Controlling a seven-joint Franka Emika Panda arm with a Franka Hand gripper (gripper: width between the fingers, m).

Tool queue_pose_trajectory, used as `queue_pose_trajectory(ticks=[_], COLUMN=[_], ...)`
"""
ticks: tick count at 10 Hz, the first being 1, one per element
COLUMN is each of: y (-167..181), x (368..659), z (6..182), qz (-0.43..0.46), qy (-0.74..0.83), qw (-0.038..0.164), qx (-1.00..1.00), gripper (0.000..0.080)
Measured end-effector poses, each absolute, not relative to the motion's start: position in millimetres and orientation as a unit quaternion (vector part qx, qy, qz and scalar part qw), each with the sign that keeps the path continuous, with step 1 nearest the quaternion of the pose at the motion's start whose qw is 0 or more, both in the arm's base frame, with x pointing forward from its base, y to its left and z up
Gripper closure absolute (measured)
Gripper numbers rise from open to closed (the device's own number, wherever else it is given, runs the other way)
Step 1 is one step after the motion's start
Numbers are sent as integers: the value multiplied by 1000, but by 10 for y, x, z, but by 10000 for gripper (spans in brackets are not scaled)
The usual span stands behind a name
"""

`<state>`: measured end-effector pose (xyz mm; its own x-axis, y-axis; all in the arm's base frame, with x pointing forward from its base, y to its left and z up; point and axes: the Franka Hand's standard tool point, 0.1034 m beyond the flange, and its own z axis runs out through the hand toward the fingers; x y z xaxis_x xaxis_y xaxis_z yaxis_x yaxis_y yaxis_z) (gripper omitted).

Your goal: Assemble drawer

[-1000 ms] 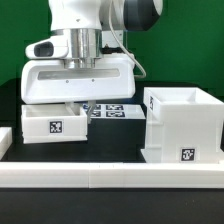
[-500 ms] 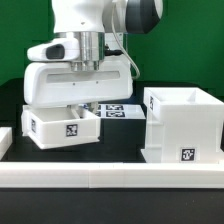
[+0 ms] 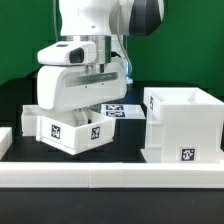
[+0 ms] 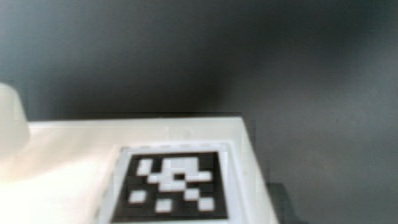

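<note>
I can read no letters, numbers or brand names anywhere. The only signs are black-and-white square tags: two on the turned tray [image 3: 72, 126], two on the tall casing [image 3: 185, 120], several on the marker board [image 3: 116, 110] on the desk [image 3: 126, 138], and one blurred tag on a white surface [image 4: 71, 150] in the wrist view.

Exterior low, level, wrist close on tray [image 4: 178, 135]

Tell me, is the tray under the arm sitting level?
Yes, the tray is about level, only turned at an angle, while the casing beside it stands square.
</note>
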<state>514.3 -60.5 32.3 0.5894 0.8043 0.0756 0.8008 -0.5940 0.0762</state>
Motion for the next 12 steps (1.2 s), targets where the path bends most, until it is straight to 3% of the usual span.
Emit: queue_pose_trajectory(ticks=[6,12], y=[-522,-447], x=[5129,5150], z=[253,226], qz=[29,42], qy=[625,633], qw=[33,45], qx=[779,772], gripper=[758,758])
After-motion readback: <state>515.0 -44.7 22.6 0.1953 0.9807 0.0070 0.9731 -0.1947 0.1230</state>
